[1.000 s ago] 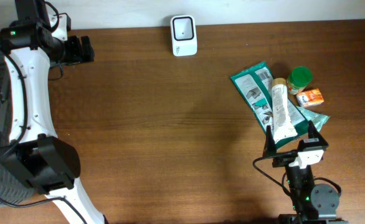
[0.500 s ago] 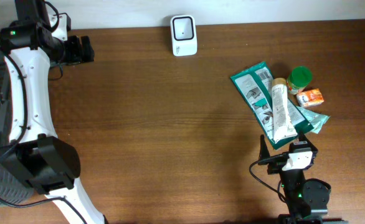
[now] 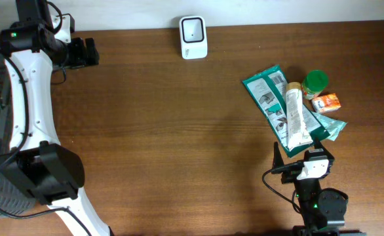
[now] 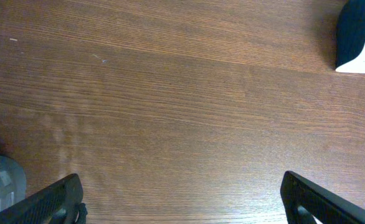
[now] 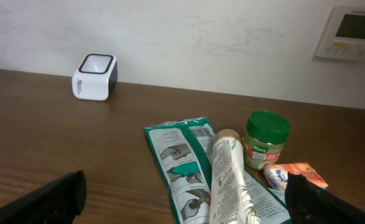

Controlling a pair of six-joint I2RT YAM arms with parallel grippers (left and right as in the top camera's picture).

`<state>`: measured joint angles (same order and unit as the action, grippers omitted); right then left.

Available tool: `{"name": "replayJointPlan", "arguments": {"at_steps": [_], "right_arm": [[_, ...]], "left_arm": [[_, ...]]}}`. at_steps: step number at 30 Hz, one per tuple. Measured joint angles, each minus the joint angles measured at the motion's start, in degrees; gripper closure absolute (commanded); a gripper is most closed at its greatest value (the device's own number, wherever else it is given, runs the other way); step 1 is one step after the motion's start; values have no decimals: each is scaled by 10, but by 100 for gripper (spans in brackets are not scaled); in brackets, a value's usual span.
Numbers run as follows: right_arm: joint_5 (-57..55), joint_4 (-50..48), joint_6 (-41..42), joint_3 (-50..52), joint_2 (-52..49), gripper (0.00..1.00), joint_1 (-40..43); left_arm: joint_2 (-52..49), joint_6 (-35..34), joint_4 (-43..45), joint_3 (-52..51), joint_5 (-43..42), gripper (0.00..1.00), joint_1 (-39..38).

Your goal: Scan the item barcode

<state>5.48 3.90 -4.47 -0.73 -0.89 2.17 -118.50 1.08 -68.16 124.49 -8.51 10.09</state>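
A heap of items lies at the table's right: a white tube (image 3: 296, 118) (image 5: 229, 180) on a green packet (image 3: 269, 95) (image 5: 179, 155), a green-lidded jar (image 3: 315, 82) (image 5: 266, 140) and a small orange pack (image 3: 327, 101) (image 5: 294, 174). The barcode is in view. The white scanner (image 3: 193, 37) (image 5: 95, 77) (image 4: 360, 31) stands at the back centre. My right gripper (image 3: 301, 157) (image 5: 189, 208) is open, just in front of the tube's near end and holding nothing. My left gripper (image 3: 90, 51) (image 4: 185, 202) is open over bare wood at the back left.
The left arm's white links (image 3: 28, 85) run down the table's left side. A pale wall (image 5: 201, 37) rises behind the table, with a wall panel (image 5: 350, 31) at upper right. The right arm's base (image 3: 323, 206) sits at the front edge.
My right gripper has come down a little, just in front of the tube's near end. The left arm and the items have not moved.
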Motion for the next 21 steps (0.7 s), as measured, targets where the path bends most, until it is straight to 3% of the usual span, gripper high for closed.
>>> {"name": "replayJointPlan", "arguments": {"at_steps": [15,21], "right_arm": [[0,0,0,0,0,2,0],[0,0,0,0,0,2,0]], "left_arm": [[0,2,0,0,2,1,0],[49,13,-1,-8,54,1,-2]]}}
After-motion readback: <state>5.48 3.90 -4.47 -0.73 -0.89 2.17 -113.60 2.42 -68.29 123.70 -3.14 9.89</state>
